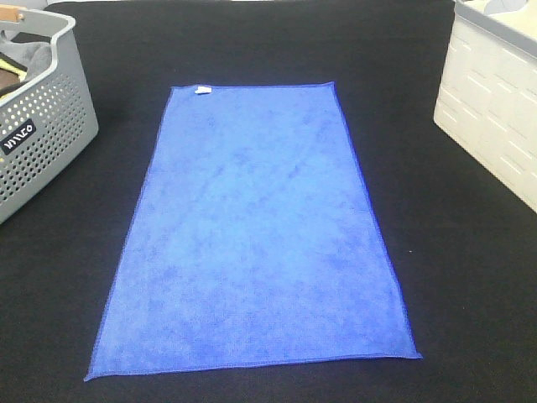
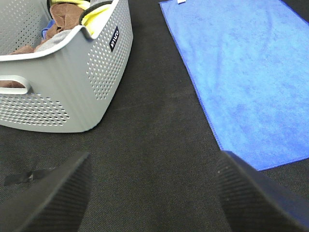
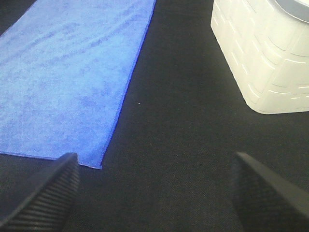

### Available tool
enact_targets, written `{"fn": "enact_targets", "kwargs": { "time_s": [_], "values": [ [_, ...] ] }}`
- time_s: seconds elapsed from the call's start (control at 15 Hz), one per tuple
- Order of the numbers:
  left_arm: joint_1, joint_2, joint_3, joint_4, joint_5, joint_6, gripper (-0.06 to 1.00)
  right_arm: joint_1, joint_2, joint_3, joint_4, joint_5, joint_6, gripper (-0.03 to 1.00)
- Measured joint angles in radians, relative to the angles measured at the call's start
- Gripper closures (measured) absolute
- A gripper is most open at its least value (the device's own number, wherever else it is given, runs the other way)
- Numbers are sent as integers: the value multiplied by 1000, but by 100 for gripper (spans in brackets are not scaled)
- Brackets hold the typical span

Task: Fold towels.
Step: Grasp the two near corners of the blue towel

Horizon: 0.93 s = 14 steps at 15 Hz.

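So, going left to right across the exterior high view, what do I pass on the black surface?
Grey perforated basket → blue towel, spread flat → white crate.

- The royal-blue towel (image 1: 260, 227) lies spread flat and unfolded in the middle of the black tabletop (image 1: 67, 294), lengthwise from near to far.
- Darker stitching rims it; a small white tag (image 1: 201, 89), possibly curled, sits on its far short edge.

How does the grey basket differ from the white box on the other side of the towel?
The basket is grey with round holes; the box is cream-white with short slot marks. The basket holds crumpled cloths; the box's inside is hidden. Both stand on the black table, flanking the towel.
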Motion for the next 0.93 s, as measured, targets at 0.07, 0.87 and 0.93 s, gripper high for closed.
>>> {"fn": "enact_targets", "kwargs": {
  "time_s": [0.07,0.87,0.93],
  "values": [
    [0,0,0,0,0,0,25,0,0,0,0,0,0,17],
    [0,0,0,0,0,0,25,0,0,0,0,0,0,17],
    [0,0,0,0,0,0,25,0,0,0,0,0,0,17]
  ]
}}
